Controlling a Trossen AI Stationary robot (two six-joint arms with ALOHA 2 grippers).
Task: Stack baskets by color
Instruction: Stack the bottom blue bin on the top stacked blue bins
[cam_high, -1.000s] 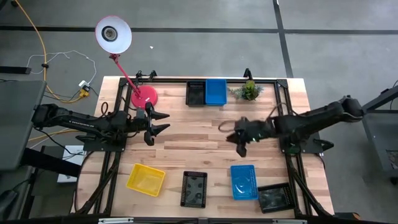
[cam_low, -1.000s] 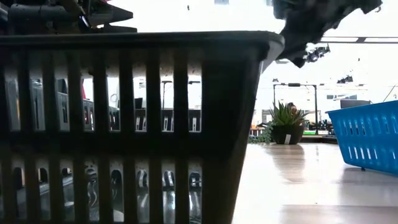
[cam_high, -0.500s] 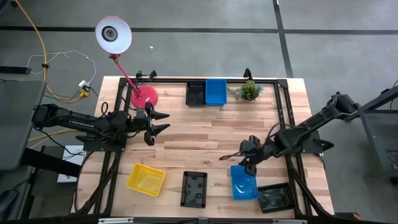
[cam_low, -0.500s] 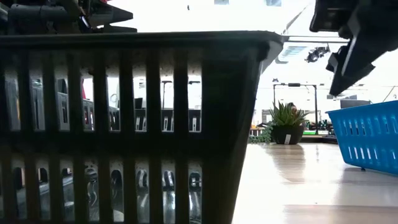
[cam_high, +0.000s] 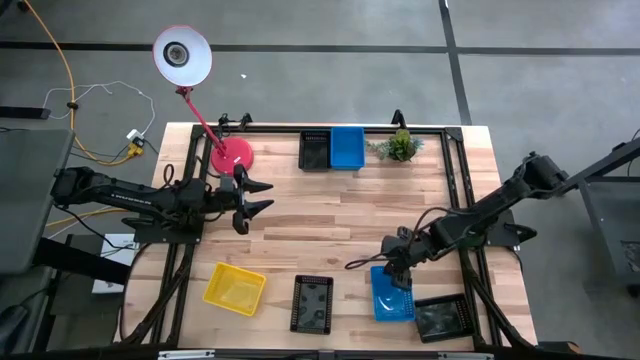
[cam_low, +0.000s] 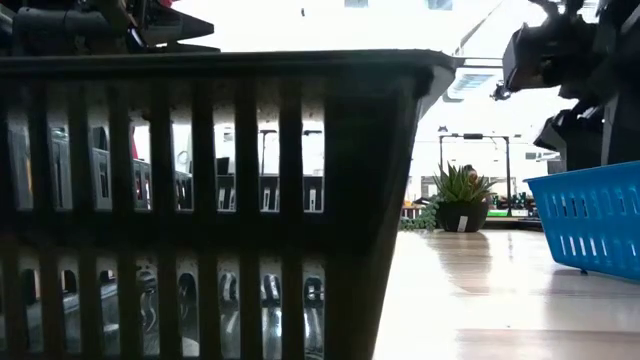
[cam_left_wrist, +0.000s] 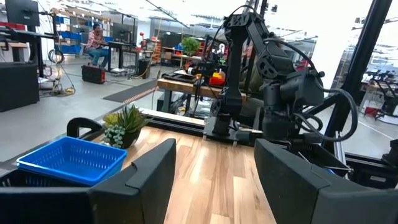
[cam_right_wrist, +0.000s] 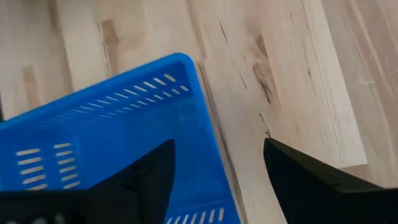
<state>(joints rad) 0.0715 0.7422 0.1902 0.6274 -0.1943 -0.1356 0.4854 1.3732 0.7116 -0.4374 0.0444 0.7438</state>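
Since the earlier frame the right gripper (cam_high: 397, 271) has swung down from mid-table to the near blue basket (cam_high: 393, 294). In the high view it hangs over that basket's far edge; a black basket (cam_high: 440, 318) lies just beside the blue one, and another black basket (cam_high: 313, 302) and a yellow basket (cam_high: 235, 288) sit further left. The left gripper (cam_high: 258, 196) waits near the pink lamp base (cam_high: 231, 155), fingers spread. In the right wrist view, the fingers (cam_right_wrist: 151, 171) stand wide apart, straddling the blue basket's corner (cam_right_wrist: 180, 65), holding nothing.
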